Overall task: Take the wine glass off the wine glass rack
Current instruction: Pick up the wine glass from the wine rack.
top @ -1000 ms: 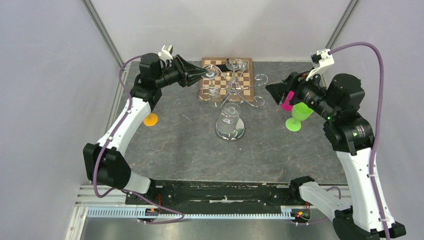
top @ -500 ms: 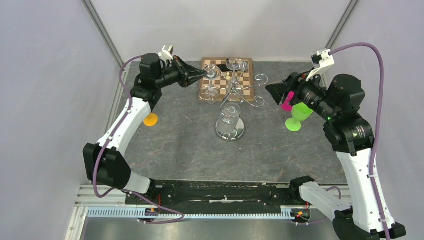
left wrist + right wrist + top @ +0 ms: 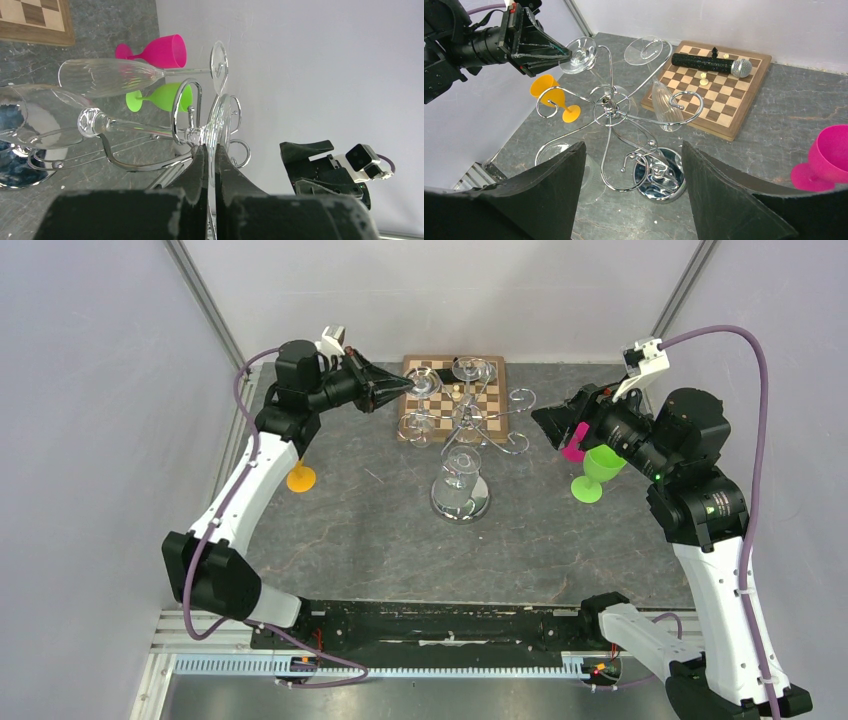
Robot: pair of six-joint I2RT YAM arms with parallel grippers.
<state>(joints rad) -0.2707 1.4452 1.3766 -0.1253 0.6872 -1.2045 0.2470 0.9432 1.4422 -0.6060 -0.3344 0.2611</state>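
Left claw (image 3: 210, 150) seems clenched on the wine glass (image 3: 90, 121) foot: slide it level along the wine glass rack (image 3: 610, 106) hook. Right claw (image 3: 633, 147) released.

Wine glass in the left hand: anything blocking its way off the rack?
Yes. The left hand is shut on the foot of the wine glass, but a curled hook of the wine glass rack loops around its stem. A second clear glass hangs close beside it.
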